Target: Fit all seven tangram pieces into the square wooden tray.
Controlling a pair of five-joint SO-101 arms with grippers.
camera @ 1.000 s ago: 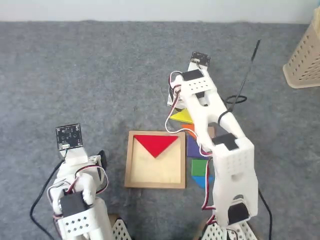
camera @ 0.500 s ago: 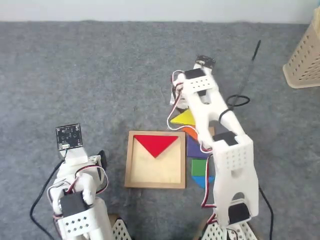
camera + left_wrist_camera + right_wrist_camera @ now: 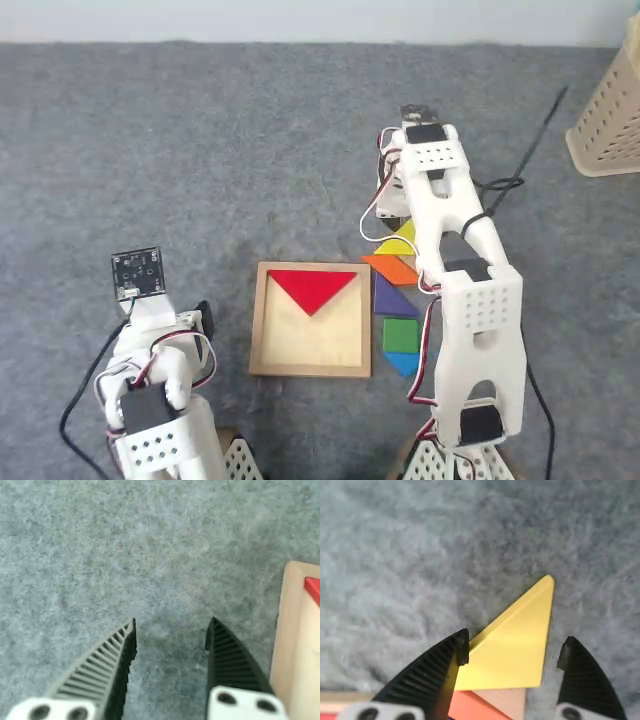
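1 piece [image 3: 310,288] in tray [image 3: 262,342]; others [image 3: 400,334] right of it

From where I stand, nothing here can be read: no word, number, label or sign. The small black circuit board [image 3: 137,272] on the arm at the lower left of the high view has a few pale specks on it, too small to make out as letters or digits.
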